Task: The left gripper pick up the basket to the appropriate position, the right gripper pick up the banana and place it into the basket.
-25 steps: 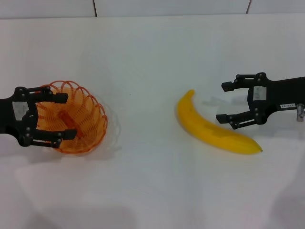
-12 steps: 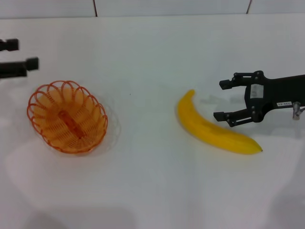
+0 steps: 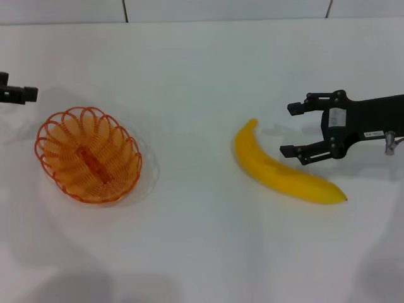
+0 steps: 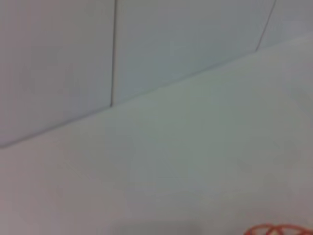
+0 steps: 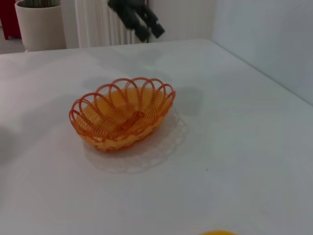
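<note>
- Since the earlier head-view frames, the left gripper point(image 3: 19, 95) is pulling away from the orange wire basket point(image 3: 88, 154): a second ago its fingers were straddling the basket's left rim, and now only a black tip is showing at the far left edge of the frame, above and clear of the basket.
- The right gripper point(image 3: 291, 129) is creeping slightly up and to the left compared with the earlier frames, while the basket and the banana point(image 3: 278, 167) are keeping their places.
- The left gripper's fingers are spread; little of them is showing in the head view, and the right wrist view is catching them point(image 5: 139, 19) only as a dark shape hanging above the far side of the basket point(image 5: 122, 115).
- The right gripper's fingers are standing spread, holding nothing, with the lower finger point(image 3: 302, 151) hovering just above the banana's middle and the upper finger well apart from it.
- The basket is sitting upright and empty on the white counter point(image 3: 202, 240) in the left-centre of the head view.
- The banana is lying on the counter right of centre, its upper end pointing toward the top of the frame and its dark tip toward the lower right.
- The left wrist view is showing mostly counter and wall, with a sliver of the basket's rim point(image 4: 274, 229) at its edge.
</note>
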Action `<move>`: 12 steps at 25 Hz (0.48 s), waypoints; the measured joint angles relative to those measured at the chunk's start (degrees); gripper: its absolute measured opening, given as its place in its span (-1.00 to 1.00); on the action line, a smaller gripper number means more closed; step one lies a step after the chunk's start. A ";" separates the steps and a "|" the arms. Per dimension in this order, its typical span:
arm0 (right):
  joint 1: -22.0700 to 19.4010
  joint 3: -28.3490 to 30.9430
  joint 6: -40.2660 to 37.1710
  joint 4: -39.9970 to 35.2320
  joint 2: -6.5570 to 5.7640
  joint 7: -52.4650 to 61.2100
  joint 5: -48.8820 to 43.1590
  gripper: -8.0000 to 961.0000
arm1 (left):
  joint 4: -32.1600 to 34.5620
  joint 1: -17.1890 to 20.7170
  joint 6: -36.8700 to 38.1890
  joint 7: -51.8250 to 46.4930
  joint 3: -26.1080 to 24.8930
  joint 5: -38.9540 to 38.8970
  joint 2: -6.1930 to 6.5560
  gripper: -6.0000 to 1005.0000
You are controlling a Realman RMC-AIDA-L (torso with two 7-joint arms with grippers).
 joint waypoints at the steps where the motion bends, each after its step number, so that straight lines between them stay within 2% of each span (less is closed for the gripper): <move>1: 0.08 0.00 -0.04 0.02 0.00 0.03 -0.01 0.88 | -0.20 -0.56 -0.82 -0.66 0.08 1.71 -0.29 0.80; 7: 0.25 0.00 0.03 0.16 0.00 0.68 -0.16 0.88 | -0.57 -1.96 -6.11 -3.73 0.47 7.40 -2.18 0.80; 12: 0.26 0.00 0.07 0.25 0.00 0.69 -0.15 0.88 | -0.64 -3.44 -6.46 -3.22 1.28 10.98 -4.11 0.80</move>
